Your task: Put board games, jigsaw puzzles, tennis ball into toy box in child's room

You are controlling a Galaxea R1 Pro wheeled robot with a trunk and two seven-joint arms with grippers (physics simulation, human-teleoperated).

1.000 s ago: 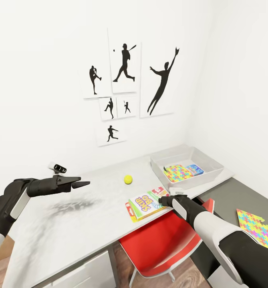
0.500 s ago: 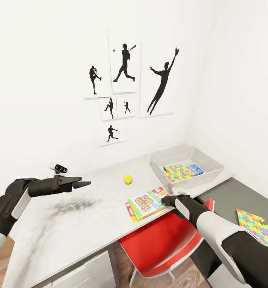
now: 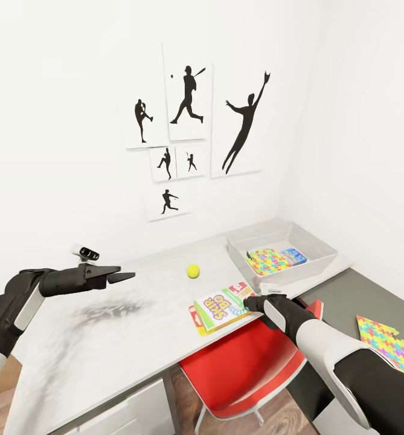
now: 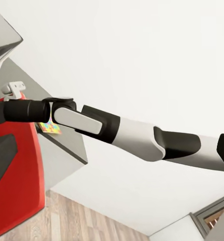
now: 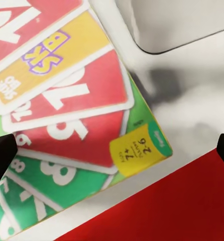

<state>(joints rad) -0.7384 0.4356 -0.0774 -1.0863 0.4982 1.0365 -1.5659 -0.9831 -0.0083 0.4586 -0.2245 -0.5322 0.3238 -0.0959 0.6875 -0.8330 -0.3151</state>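
The right gripper (image 3: 248,300) sits with fingers spread open over the corner of the SKIP BO board game (image 3: 221,307) near the table (image 3: 105,338) edge, so a shallow bite could easily nudge it off onto the red chair (image 3: 244,368).

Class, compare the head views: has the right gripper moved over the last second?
Yes. The right gripper has shifted slightly toward the toy box along the near edge of the SKIP BO box, which has stayed put on the table.
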